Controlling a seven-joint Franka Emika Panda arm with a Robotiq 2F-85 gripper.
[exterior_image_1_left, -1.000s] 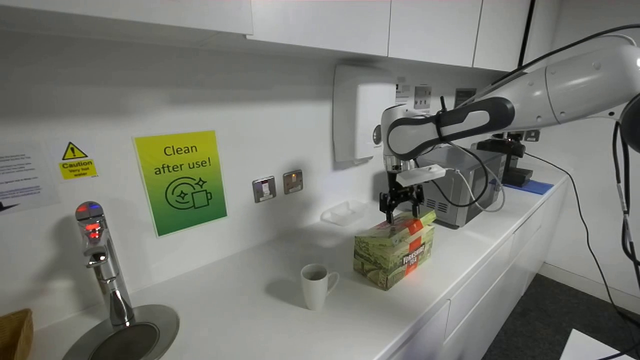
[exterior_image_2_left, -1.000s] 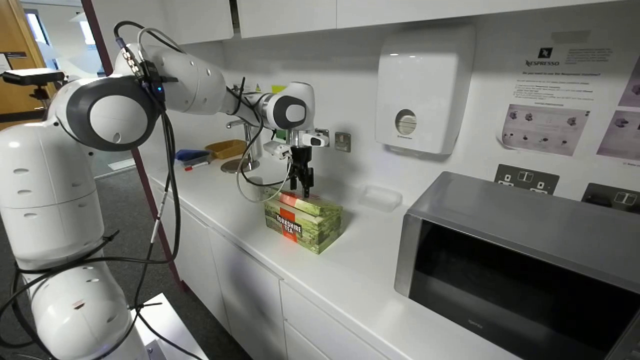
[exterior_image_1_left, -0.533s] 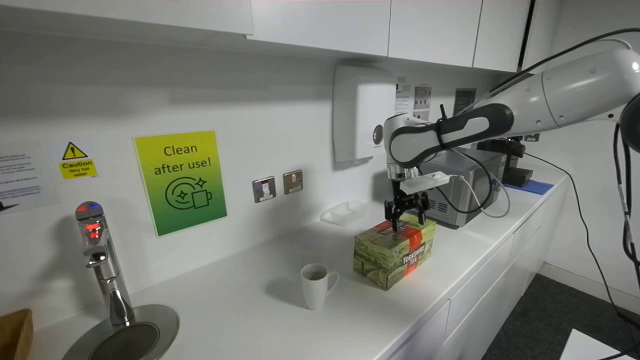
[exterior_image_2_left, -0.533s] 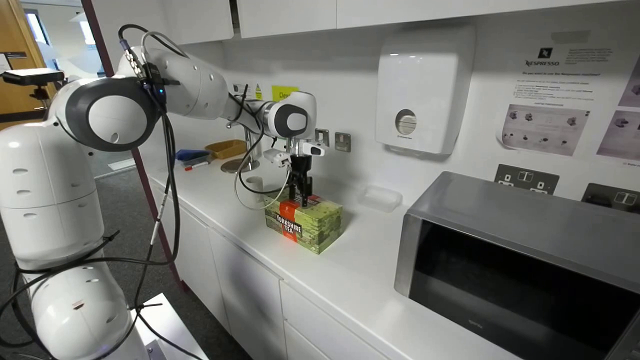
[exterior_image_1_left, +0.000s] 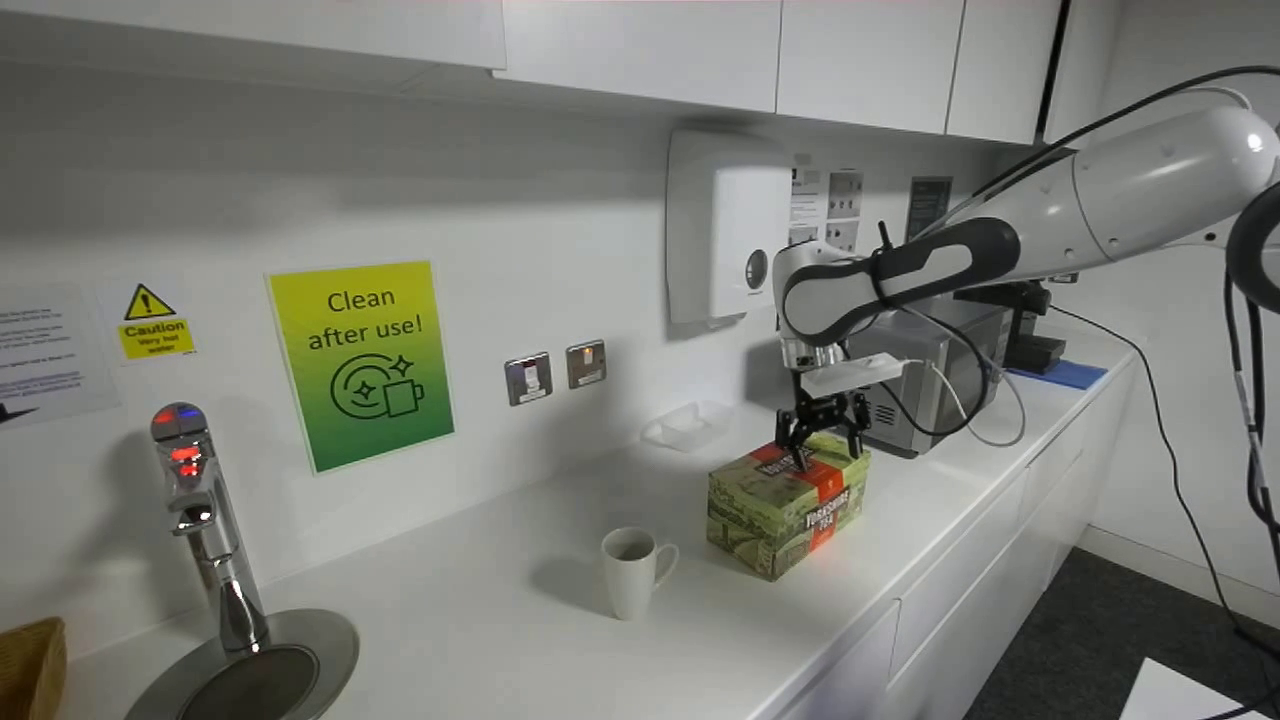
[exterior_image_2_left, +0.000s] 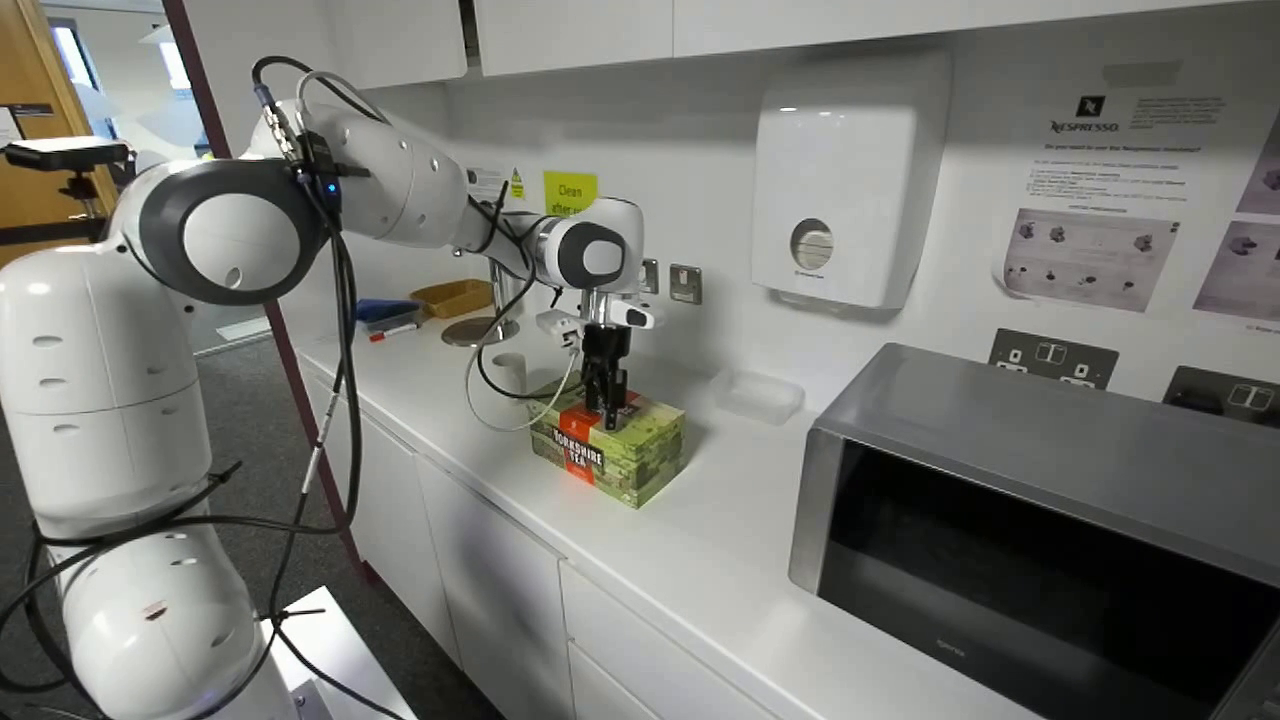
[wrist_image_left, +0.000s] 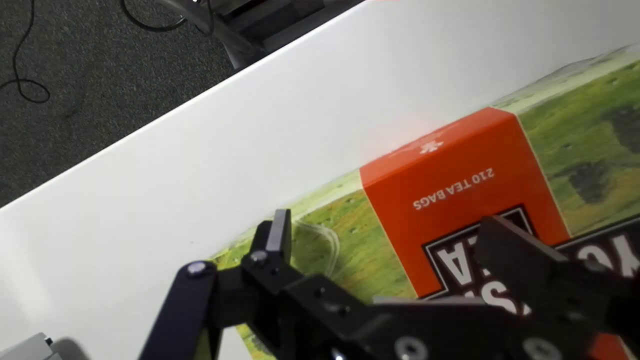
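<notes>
Tea box (exterior_image_1_left: 787, 505) (marked "210 TEA BAGS") lies beneath the wide-spread end effector (exterior_image_1_left: 829, 459).

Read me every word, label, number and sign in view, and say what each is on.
"YORKSHIRE TEA": tea box, front; partly hidden on top.
"210 TEA BAGS": tea box, top.
"Clean after use!": green poster.
"Caution Very hot water": yellow sticker with warning triangle.
"NESPRESSO": wall notice.
Too small or blurred: that notice's smaller print, the microwave badge, dispenser label, tap display, other wall papers.
</notes>
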